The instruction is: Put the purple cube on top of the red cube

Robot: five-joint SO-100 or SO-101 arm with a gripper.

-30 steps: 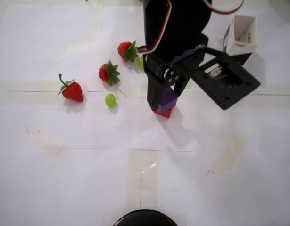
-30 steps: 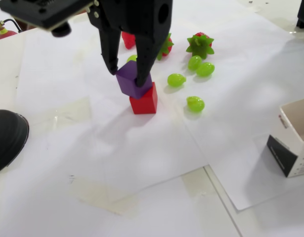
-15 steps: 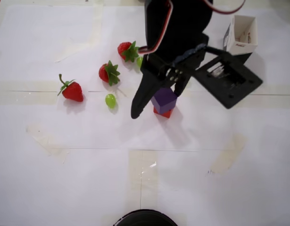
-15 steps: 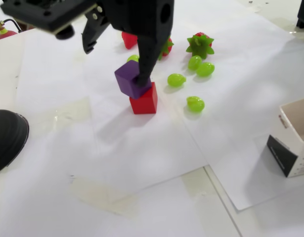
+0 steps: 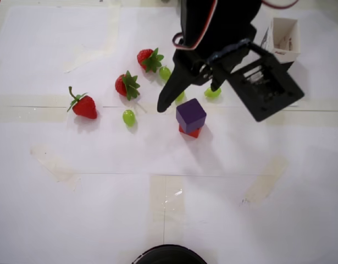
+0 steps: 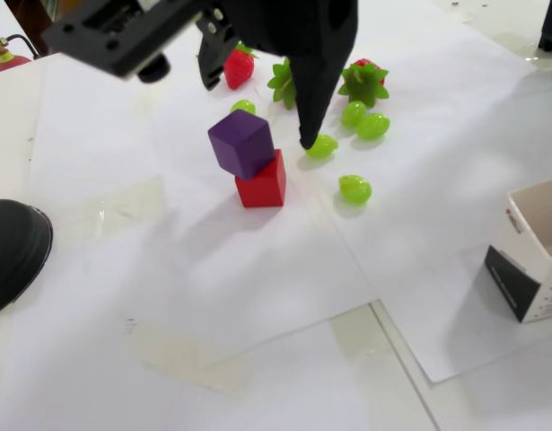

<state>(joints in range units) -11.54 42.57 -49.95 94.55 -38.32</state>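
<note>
Backing off, my pincer [image 5: 188,96] has spread wide and released the purple cube [image 5: 190,115], now resting skewed atop the red cube [image 6: 261,186]; stack looks done.

Table [image 5: 42,220] covered in white paper sheets, taped at seams. Red cube [image 6: 262,183] sits directly on paper near centre. Three strawberries [image 5: 84,104] and several green grapes [image 5: 128,116] scattered toward far-left part in overhead view. Small white box [image 5: 282,37] near far right corner. Dark round object [image 6: 13,247] at near edge.
</note>
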